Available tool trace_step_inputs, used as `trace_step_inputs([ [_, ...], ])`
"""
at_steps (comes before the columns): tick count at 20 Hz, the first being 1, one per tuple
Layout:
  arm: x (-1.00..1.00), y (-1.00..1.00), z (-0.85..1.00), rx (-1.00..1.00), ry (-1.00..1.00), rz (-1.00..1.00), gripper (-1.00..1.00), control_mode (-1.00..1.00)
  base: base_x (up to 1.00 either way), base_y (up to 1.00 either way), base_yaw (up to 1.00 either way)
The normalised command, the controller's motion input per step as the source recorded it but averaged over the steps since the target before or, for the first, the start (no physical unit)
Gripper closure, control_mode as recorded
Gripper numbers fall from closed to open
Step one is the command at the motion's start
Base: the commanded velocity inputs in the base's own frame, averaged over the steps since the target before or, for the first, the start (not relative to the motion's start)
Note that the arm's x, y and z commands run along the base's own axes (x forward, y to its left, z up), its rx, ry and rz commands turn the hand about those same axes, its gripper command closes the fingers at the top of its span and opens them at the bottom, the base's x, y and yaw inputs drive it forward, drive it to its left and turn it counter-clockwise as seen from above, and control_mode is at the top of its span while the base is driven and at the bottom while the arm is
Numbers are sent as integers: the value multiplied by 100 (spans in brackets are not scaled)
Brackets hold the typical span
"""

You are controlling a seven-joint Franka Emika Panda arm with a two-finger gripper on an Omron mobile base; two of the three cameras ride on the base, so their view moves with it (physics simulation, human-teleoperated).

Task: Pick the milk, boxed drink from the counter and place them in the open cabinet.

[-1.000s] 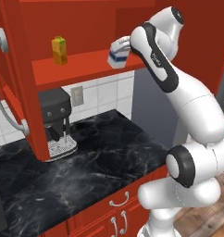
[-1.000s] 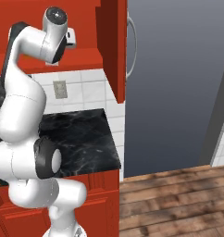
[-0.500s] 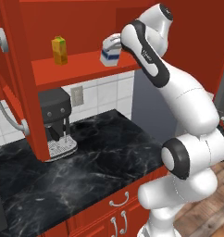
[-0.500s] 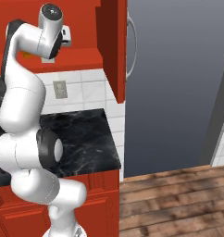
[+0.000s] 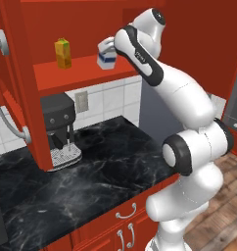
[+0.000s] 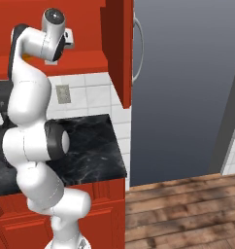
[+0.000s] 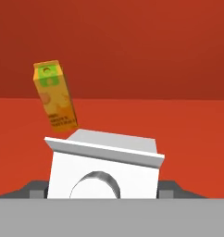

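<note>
The milk (image 5: 106, 59), a small white carton with a blue band, is at the right front part of the open cabinet's red shelf (image 5: 81, 71), its base at shelf level. My gripper (image 5: 107, 47) is shut on it from the right. In the hand view the milk (image 7: 104, 164) sits between my fingertips (image 7: 34, 188), with the gripper (image 7: 103, 190) closed on its sides. The boxed drink (image 5: 63, 53), orange-yellow with a green top, stands upright further left on the same shelf, apart from the milk; the hand view shows the boxed drink (image 7: 54, 96) beyond the carton.
The cabinet's door (image 5: 5, 93), with a curved silver handle, hangs open at the left. A dark coffee machine (image 5: 59, 128) stands under the shelf on the black marble counter (image 5: 101, 171). A grey fridge (image 6: 187, 87) stands to the right of the counter.
My arm has swung left with the milk in its grip, bringing the carton further over the shelf and closer to the boxed drink. The boxed drink has not moved.
</note>
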Motion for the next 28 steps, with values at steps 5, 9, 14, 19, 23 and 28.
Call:
trace_step_inputs([
  [5,44,4,-18,0,0,0,100,-100,0,0,0],
  [9,50,2,-14,0,0,0,100,-100,0,0,0],
  [14,62,16,-5,0,0,0,100,-100,0,0,0],
  [19,48,23,-9,-1,0,0,100,-100,0,0,0],
  [23,11,9,-2,0,0,-3,-100,-100,0,0,0],
  [28,0,1,0,0,-1,-2,-100,-100,0,0,0],
])
